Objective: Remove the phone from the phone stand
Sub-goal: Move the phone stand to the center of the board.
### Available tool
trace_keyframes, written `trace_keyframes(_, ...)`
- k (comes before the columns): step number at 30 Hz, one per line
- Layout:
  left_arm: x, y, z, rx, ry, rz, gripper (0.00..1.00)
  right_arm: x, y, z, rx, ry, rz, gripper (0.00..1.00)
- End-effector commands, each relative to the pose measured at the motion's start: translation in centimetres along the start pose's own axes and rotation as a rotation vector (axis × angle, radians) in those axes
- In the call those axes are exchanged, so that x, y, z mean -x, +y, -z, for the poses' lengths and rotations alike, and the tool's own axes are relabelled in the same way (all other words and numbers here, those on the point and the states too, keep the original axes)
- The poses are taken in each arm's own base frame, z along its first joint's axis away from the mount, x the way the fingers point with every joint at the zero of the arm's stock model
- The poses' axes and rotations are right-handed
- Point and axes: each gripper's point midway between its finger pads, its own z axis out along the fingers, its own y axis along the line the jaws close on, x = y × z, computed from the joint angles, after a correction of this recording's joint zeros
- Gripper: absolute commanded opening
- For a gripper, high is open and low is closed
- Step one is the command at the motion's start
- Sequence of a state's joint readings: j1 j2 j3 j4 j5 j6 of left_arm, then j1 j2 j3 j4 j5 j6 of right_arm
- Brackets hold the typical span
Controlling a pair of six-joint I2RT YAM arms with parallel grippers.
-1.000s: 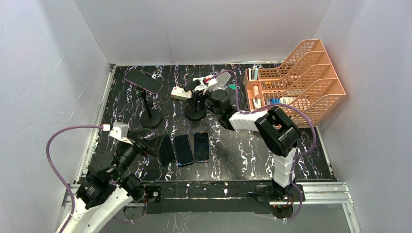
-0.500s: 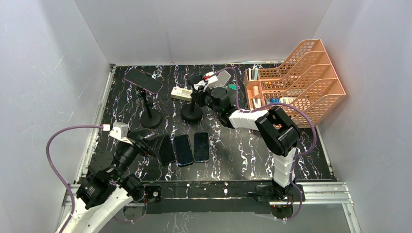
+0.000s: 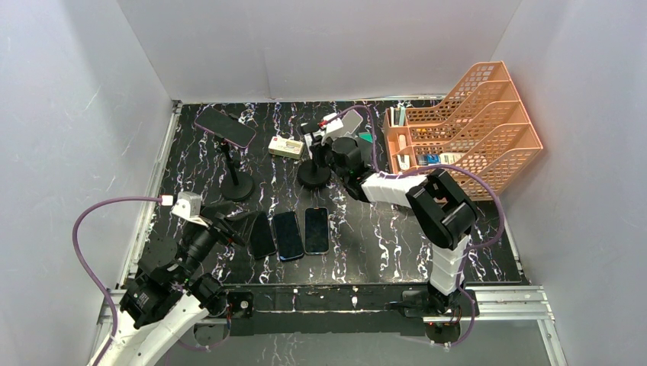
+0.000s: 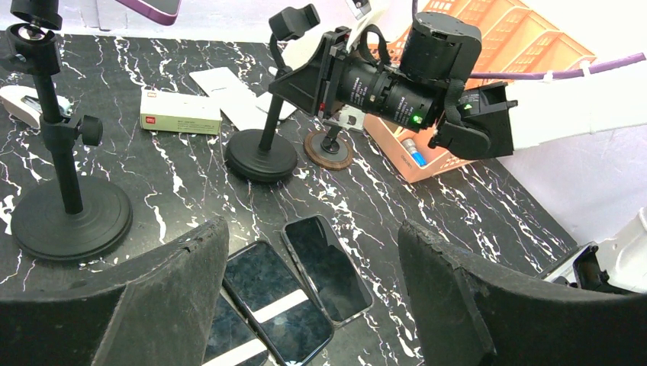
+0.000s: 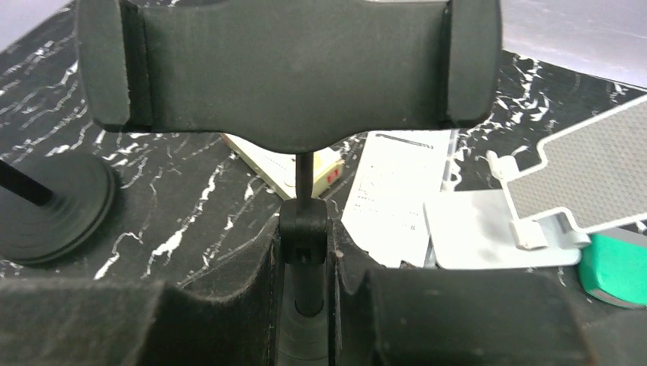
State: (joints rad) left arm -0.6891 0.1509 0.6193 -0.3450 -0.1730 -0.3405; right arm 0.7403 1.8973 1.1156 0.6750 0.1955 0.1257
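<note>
Right claw (image 5: 305,263) is pressed around the thin post of the empty black phone stand (image 3: 313,174) at upper centre. Left claw (image 4: 313,297) hangs spread at lower left. The purple-edged phone (image 3: 225,126) sits on the tall black stand (image 3: 236,187), upper left of the marbled black counter (image 3: 381,229).

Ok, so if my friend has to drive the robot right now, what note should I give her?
Right gripper: fingers shut on the stem of the empty stand, whose clamp holds no phone.
Left gripper: open, holding nothing, low over the near-left table by the three phones.
Things: those three phones lie flat side by side on the table. The purple-cased phone sits on the back-left stand.
Done: one stand has no phone in it.
Left: probably move the empty stand to the right and let go of it, then lift the purple-cased phone off its stand and set it down.
</note>
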Motion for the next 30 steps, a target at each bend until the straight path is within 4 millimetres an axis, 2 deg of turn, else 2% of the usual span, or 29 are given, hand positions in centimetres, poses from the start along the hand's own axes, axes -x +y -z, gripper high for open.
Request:
trace_keyframes(1,0.0,0.2,-0.2,0.012,0.001,-0.01,0.79,4.2,-2.0,1.7,-0.095,-0.098,0.041,0.01)
trace_keyframes(8,-0.2,0.2,-0.3,0.01,0.008,-0.011,0.79,2.8,-2.5,3.0,-0.114,-0.057,0.011,0.01)
trace_keyframes(17,-0.2,0.2,-0.3,0.011,0.008,-0.01,0.79,1.6,-6.1,4.7,-0.212,-0.012,-0.001,0.01)
trace_keyframes(30,-0.2,0.2,-0.3,0.011,0.009,-0.01,0.79,1.7,-10.5,6.0,-0.315,-0.01,0.022,0.01)
